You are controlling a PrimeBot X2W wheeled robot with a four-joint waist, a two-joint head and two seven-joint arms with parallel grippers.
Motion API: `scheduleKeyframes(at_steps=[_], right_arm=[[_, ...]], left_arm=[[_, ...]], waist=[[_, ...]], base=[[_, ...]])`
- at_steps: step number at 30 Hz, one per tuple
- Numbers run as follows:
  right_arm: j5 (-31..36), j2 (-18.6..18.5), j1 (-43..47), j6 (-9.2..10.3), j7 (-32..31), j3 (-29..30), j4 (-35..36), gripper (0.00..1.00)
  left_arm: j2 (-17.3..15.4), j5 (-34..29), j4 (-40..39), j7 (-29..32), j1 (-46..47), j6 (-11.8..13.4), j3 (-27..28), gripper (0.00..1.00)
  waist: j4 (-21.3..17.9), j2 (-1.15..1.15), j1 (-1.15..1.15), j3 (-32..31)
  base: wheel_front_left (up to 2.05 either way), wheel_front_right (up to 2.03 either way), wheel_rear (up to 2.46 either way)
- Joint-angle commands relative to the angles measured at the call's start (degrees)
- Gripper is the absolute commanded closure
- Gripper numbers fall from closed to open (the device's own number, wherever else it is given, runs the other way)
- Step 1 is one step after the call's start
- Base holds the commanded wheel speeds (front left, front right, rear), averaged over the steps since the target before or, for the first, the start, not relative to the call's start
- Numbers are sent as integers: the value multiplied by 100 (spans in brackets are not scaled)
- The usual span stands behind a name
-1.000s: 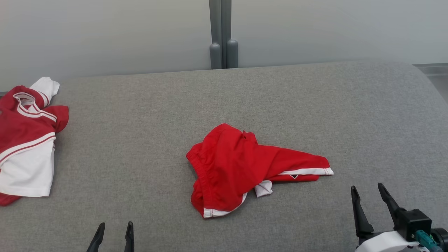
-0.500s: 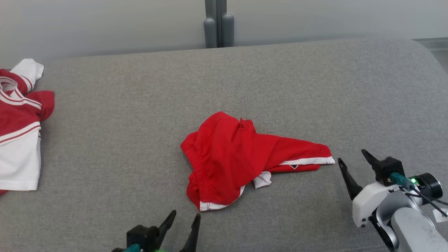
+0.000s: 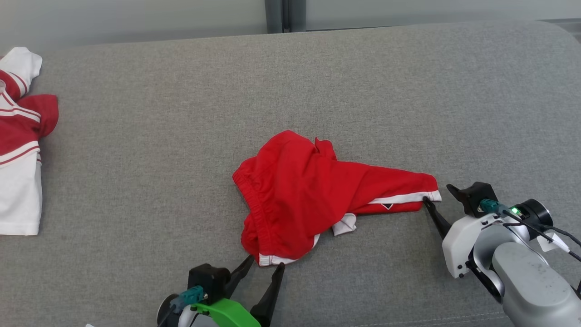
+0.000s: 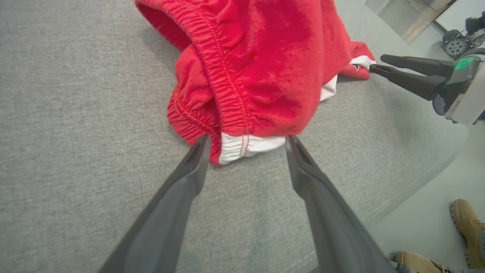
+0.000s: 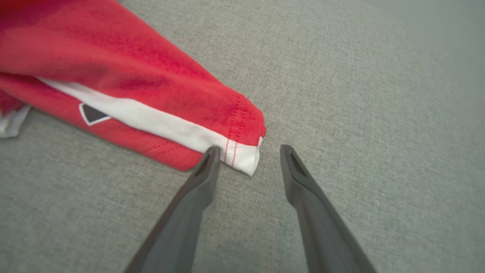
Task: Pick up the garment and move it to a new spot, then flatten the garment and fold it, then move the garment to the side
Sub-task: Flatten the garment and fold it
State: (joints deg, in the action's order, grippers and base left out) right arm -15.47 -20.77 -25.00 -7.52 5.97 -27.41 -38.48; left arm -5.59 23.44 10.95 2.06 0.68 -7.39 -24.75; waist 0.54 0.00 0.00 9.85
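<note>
Fingers (image 4: 178, 197) of the left gripper (image 4: 247, 140) stand apart around the near edge of the red shorts (image 3: 299, 195), crumpled on the grey cushion (image 3: 136, 136). The right gripper (image 5: 250, 148), also unclenched, touches one leg's corner.

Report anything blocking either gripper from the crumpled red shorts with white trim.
Nothing visible does. The open left gripper flanks the near white hem of the red shorts; the open right gripper is at the leg's hem corner.
</note>
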Motion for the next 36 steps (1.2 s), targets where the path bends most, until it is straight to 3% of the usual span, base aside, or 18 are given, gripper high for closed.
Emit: scheduleKeyframes(at_steps=[1,9,13,15,26,28,30,31,32,33,34,36], right_arm=[[-79,-45,-151,6,105,-129,-105,17],[-345,-65,-489,6,327,-502,-480,45],[-446,-63,-576,6,382,-688,-627,33],[-506,-70,-607,6,410,-764,-687,33],[-795,-100,-691,9,515,-1087,-980,60],[-842,-108,-717,9,523,-1148,-1017,58],[-882,-116,-750,9,544,-1196,-1051,58],[-911,-117,-761,9,552,-1222,-1070,61],[-933,-113,-772,9,566,-1251,-1079,72],[-958,-111,-779,9,576,-1284,-1094,100],[-989,-108,-792,9,584,-1317,-1096,100],[-1059,-114,-825,8,618,-1353,-1105,100]], left_arm=[[-27,69,54,47,124,-17,-59,0],[-52,130,357,-9,337,-17,-208,0],[-47,160,516,-46,418,-17,-258,0],[-54,177,575,-84,445,-17,-291,0],[-42,311,751,-241,597,-18,-454,2],[-41,345,799,-275,618,-18,-488,18],[-42,380,851,-309,635,-18,-524,45],[-42,406,877,-329,648,-18,-557,53],[-49,427,899,-368,671,-18,-589,64],[-45,488,927,-394,685,-18,-600,89],[-60,526,939,-411,712,-18,-656,100],[-92,629,972,-477,775,-18,-704,100]], waist=[[-17,0,0,69],[-37,0,0,130],[-31,0,0,138],[-31,0,0,138],[-38,0,0,127],[-52,0,0,121],[-64,0,0,110],[-67,0,0,103],[-70,0,0,98],[-74,0,0,88],[-80,0,0,83],[-93,0,0,79]], base=[[0,0,0],[0,0,0],[0,0,0],[0,0,0],[0,0,0],[0,0,0],[0,0,0],[0,0,0],[0,0,0],[0,0,0],[0,0,0],[0,0,0]])
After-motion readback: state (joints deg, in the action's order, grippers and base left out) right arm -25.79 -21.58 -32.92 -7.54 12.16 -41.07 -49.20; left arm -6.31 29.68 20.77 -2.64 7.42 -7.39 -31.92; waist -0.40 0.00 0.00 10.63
